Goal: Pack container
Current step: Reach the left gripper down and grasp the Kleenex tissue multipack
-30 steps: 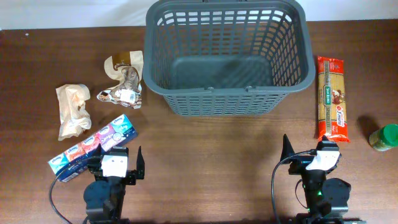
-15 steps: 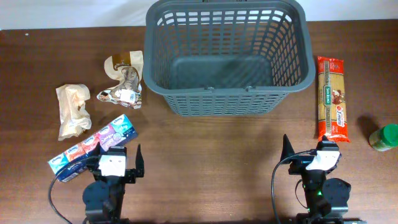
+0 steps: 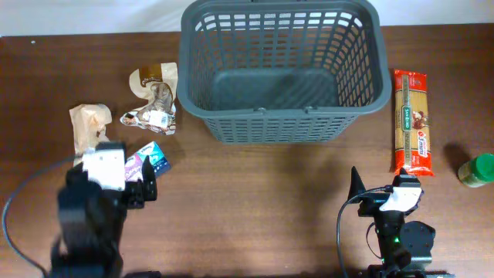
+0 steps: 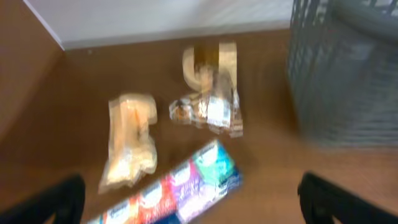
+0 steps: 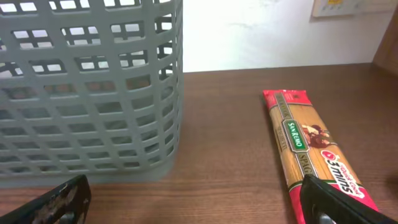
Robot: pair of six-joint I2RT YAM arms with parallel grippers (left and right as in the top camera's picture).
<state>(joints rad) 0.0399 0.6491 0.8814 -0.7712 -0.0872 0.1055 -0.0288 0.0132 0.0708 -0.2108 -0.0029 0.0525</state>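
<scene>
Item 1, your container (image 3: 282,130): a large dark grey basket with slotted sides, upright at the far centre of the table (image 3: 255,193). Its solid floor shows nothing in it. It fills the right edge of the left wrist view and the left half of the right wrist view.

Item 2, your left gripper (image 4: 189,205): jaws spread wide with nothing between them, hanging over the left-hand goods. From overhead this arm is blurred.

Item 3, your right gripper (image 5: 196,202): jaws likewise wide apart and empty, low at the near right, facing the basket's corner.

Item 4, left of the basket: a tan and brown snack bag (image 3: 154,96), crumpled. Left of that lies a pale beige wrapper (image 3: 91,131). A multi-coloured row of tissue packs (image 4: 180,186) sits nearer you, partly under the left arm.

Item 5, right of the basket: a long red spaghetti pack (image 3: 411,123), flat, running front to back, apart from the basket.

Item 6, far right edge: a green-lidded jar (image 3: 477,170), beside the pasta's near end.
</scene>
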